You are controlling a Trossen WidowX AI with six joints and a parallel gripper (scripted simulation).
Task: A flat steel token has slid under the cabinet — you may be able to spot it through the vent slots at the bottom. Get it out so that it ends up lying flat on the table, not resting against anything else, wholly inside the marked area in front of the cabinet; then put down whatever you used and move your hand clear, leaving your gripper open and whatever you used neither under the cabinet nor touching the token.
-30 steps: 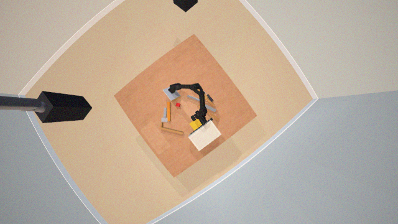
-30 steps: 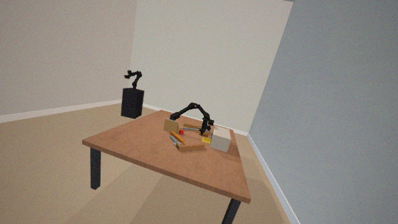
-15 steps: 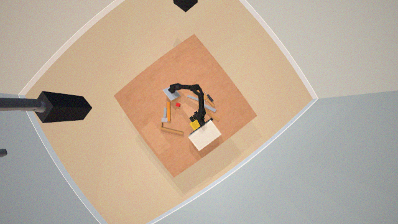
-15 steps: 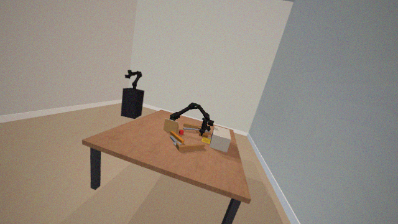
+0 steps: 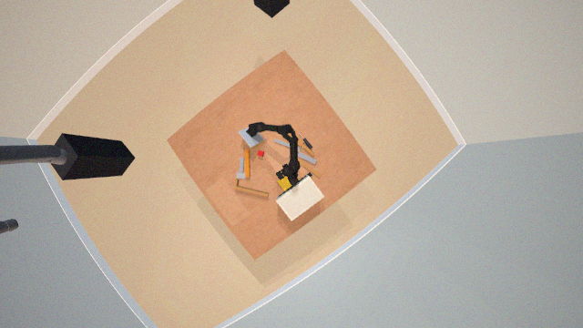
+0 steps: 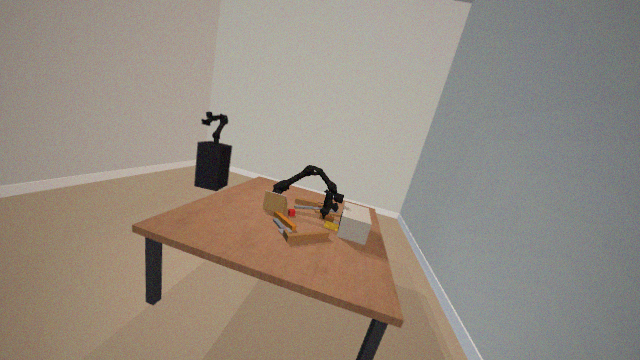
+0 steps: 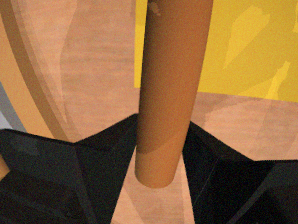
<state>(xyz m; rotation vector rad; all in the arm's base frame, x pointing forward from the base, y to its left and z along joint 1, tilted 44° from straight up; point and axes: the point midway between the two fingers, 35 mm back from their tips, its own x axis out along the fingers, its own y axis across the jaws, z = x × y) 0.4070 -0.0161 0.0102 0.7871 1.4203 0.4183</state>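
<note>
My gripper [image 5: 292, 179] [image 6: 324, 215] [image 7: 160, 121] is shut on a round brown wooden rod [image 7: 172, 75]. The rod runs up the wrist view, over part of the yellow marked area [image 5: 283, 184] [image 6: 331, 226] [image 7: 245, 55]. Its far end is out of the wrist view and too small to make out in the top and exterior views. The gripper is low, just in front of the white cabinet [image 5: 301, 199] [image 6: 356, 226], beside the marked area. The vent slots cannot be made out. The steel token is not visible in any view.
A long wooden L-shaped piece [image 5: 253, 190] [image 6: 310, 238], an orange bar [image 5: 247, 165] [image 6: 285, 221] and a red cube [image 5: 260, 153] [image 6: 291, 212] lie left of the arm in the overhead view. Grey bars [image 5: 307, 158], wooden pieces and a dark-handled tool [image 5: 308, 143] lie on its right.
</note>
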